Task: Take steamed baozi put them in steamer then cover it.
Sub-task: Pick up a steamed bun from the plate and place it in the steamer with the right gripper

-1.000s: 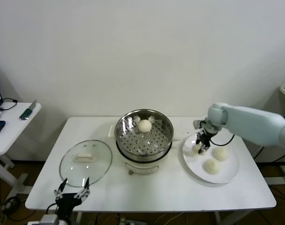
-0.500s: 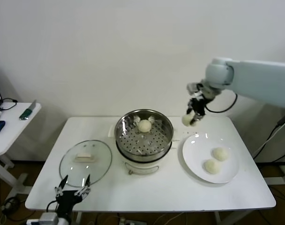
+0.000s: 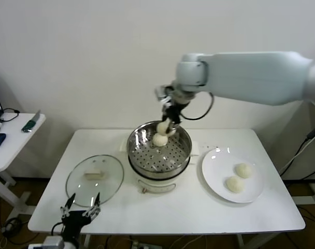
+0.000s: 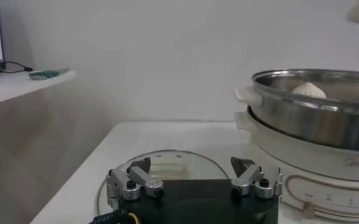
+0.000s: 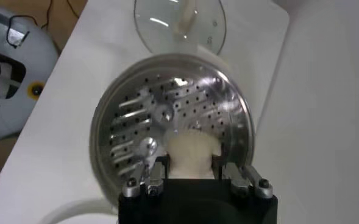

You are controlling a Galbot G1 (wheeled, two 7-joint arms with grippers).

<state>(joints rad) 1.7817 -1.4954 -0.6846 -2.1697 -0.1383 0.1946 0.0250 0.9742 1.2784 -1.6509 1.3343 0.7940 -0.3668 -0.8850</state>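
Note:
My right gripper [image 3: 168, 124] hangs over the back part of the steel steamer [image 3: 147, 155], shut on a cream-white baozi [image 3: 163, 127]. In the right wrist view that baozi [image 5: 190, 155] sits squeezed between the fingers, with the steamer's perforated floor [image 5: 142, 128] below. One baozi [image 3: 160, 139] lies in the steamer just beneath the held one; it peeks over the rim in the left wrist view [image 4: 308, 90]. Two more baozi [image 3: 243, 170] [image 3: 233, 183] rest on the white plate [image 3: 214, 166]. My left gripper [image 3: 80, 209] stays open at the table's front left edge.
The glass lid [image 3: 94, 179] with its white handle lies flat on the table left of the steamer, just beyond the left gripper [image 4: 191, 167]. A side table [image 3: 12, 135] with small items stands at the far left.
The right arm has lifted a baozi off the plate and carried it left, from the plate to above the steamer. The plate now holds two. The left arm has not moved.

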